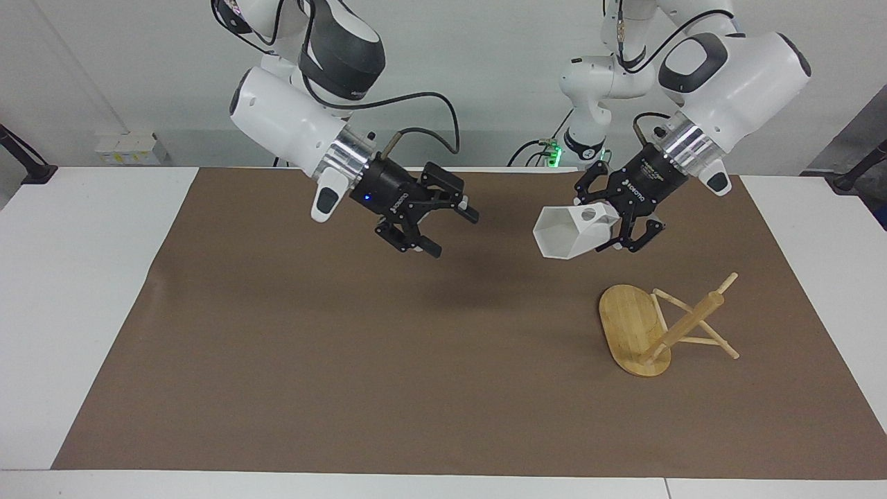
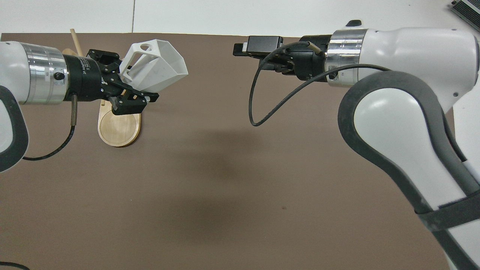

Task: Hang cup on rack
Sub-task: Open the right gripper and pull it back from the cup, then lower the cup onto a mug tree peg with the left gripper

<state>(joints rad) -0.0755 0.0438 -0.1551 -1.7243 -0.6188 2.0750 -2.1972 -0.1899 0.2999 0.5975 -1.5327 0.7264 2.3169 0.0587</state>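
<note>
The cup is a white faceted mug, held in the air on its side with its mouth turned toward the facing camera. My left gripper is shut on its narrow end, over the brown mat close to the rack. The rack is a bamboo mug tree with an oval base, and its post and thin pegs slant toward the left arm's end of the table. In the overhead view the cup and left gripper cover part of the rack. My right gripper is open and empty over the mat's middle; it also shows in the overhead view.
A brown mat covers most of the white table. The right arm's cable hangs in a loop below its wrist. The right arm's large elbow fills one side of the overhead view.
</note>
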